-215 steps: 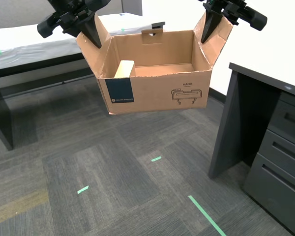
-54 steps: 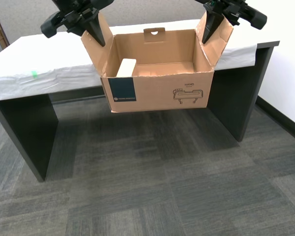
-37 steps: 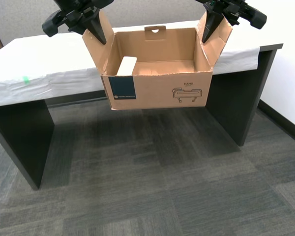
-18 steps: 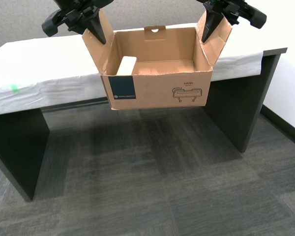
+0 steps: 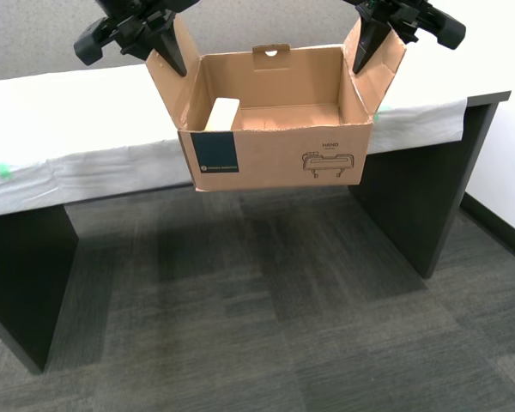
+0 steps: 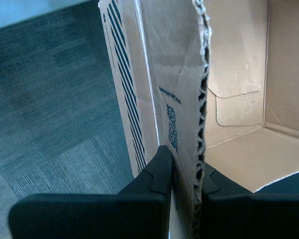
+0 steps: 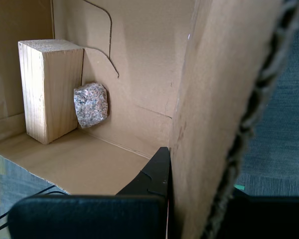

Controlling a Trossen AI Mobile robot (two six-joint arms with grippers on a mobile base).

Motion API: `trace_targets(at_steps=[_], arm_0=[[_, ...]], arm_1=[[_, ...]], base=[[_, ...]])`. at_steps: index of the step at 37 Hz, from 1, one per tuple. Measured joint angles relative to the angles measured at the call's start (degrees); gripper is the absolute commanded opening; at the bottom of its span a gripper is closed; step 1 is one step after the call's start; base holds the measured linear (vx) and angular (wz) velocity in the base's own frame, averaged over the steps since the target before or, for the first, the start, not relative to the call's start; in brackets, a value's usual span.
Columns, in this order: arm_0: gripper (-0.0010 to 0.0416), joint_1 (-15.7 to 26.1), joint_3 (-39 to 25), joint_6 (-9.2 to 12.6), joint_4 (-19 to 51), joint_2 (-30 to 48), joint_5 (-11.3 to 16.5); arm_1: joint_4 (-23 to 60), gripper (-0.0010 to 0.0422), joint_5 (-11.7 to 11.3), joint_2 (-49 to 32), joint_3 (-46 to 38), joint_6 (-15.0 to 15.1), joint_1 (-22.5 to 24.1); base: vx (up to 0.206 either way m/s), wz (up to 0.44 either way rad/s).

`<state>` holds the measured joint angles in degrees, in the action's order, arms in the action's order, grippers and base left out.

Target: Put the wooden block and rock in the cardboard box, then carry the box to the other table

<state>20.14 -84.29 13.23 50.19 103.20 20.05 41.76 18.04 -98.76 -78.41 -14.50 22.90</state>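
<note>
Two flaps of the cardboard box (image 5: 275, 159) are pinched, one by each arm, and the box hangs in the air above the grey carpet floor (image 5: 266, 309), open side up, with its blue label and line drawing facing the exterior camera.

My first end effector (image 5: 167, 56) is clamped narrowly on the flap at the exterior view's left; in the first wrist view its dark fingers (image 7: 157, 174) press against the corrugated flap from both faces. My second end effector (image 5: 366, 51) grips the opposite flap at the exterior view's right in the same way, its jaws drawn in tight on the torn cardboard edge (image 6: 187, 169).

The wooden block (image 7: 50, 89) lies on the box floor, in the corner just below and beside my first end effector, against the side wall. The rock (image 7: 91, 104) sits touching the block and the same wall. From the exterior view only the top of the block (image 5: 221, 114) shows above the front wall; the rock is hidden there. Both lie well apart from my second end effector, whose end of the box shows bare cardboard.

The other surface (image 5: 77, 129), with its wrinkled light grey covering, stretches behind the box, which has not yet been set on it.
</note>
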Motion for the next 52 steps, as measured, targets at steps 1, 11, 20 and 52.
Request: trace_targets(at_steps=[1, 11, 20, 52], arm_0=[[-0.0001, 0.0, 0.0, 0.0, 0.0, 0.0, 0.0], [-0.0001, 0.0, 0.0, -1.4, 1.7, 0.0, 0.0], [-0.0001, 0.1, 0.0, -1.6, 1.8, 0.0, 0.1], [-0.0001, 0.3, 0.0, -5.1, 3.8, 0.0, 0.5]], arm_1=[[0.0, 0.0, 0.0, 0.0, 0.0, 0.0, 0.0], [0.6, 0.0, -0.1, 0.0, 0.3, 0.0, 0.0], [0.3, 0.0, 0.0, 0.0, 2.8, -0.1, 0.0], [0.1, -0.0001, 0.1, 1.3, 7.4, -4.2, 0.0]], base=[[0.134, -0.005], [0.14, -0.004], [0.158, -0.005], [0.196, 0.0]])
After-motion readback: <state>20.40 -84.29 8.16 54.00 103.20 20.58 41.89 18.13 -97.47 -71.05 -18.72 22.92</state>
